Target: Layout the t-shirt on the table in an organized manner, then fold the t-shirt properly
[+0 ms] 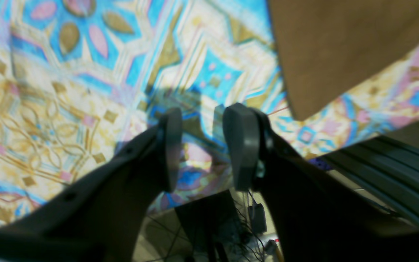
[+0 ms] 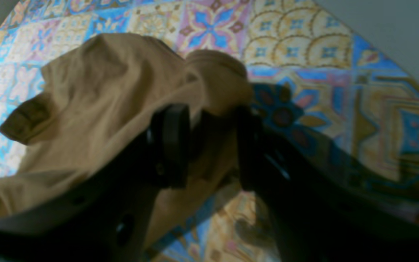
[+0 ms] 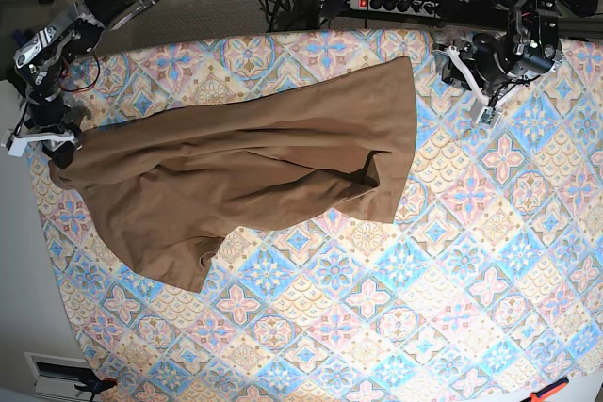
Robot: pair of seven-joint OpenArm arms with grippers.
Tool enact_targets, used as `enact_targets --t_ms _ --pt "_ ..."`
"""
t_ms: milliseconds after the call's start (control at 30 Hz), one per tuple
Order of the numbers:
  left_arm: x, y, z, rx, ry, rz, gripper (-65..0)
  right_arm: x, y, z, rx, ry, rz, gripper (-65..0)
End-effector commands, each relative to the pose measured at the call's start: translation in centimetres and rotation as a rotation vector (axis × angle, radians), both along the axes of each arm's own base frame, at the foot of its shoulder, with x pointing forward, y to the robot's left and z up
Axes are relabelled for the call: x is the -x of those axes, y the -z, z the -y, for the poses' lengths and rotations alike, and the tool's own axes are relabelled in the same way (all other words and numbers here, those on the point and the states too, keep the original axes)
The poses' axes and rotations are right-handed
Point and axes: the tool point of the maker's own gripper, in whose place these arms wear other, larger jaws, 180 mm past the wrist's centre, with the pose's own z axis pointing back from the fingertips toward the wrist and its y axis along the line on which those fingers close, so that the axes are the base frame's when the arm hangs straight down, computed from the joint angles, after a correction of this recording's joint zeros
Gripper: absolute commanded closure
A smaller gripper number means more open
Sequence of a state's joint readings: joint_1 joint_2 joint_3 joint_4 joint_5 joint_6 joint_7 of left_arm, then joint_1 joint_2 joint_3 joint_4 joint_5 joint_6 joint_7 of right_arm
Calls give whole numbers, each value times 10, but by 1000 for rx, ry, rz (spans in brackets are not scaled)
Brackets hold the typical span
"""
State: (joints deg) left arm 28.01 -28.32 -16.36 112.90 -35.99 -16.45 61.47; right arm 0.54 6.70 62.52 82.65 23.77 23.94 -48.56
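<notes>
At the left wrist: left jaws apart, nothing between, only patterned surface [image 1: 67, 109] below. Off to one side, a flat tan corner of the shirt [image 1: 340, 47], near but not touched.

At the right wrist: right jaws apart too, over a bunched, rumpled end of the shirt [image 2: 96, 91]. Cloth visible through the gap; not pinched, as far as can be told, though whether a pad brushes it cannot be told.

Further out, seen from above: shirt [image 3: 245, 167] spread aslant across the far-left part of the surface [image 3: 424, 308], one end by the right jaws, the opposite corner near the left jaws. Stretched roughly between the two arms, but not flat: long diagonal creases through the middle, a fold doubled over near the centre, one flap hanging toward the near edge. Collar and tag not made out. Beyond the far edge, cables and a power strip [image 3: 396, 2].

Judged step: laying out, not yet folding. Appears pulled out lengthwise and let down, with smoothing left to do.

Next move calls for: fresh grips on edges or corners rather than on the bunch, likely at the doubled fold and the trailing flap; a low, outward pull to open the creases; both arms working against each other so the cloth does not just slide. Risk: pinching two layers and dragging the whole shirt.
</notes>
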Motion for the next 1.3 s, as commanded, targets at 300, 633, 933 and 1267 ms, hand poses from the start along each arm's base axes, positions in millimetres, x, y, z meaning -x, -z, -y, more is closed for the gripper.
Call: enact_targets --t_ms 300,633,933,1267 --pt "-107 -92 27 37 50 387 -220 -3 -10 3 13 -18 4 -212" --pt "-173 -82 84 -155 342 399 -377 -1 -8 2 8 -23 -8 -212" --pt "-192 -42 121 -144 459 294 -372 5 -4 2 8 -23 -25 -212" --pt "-182 -72 135 -144 569 399 -372 5 -3 2 8 -23 -27 -212"
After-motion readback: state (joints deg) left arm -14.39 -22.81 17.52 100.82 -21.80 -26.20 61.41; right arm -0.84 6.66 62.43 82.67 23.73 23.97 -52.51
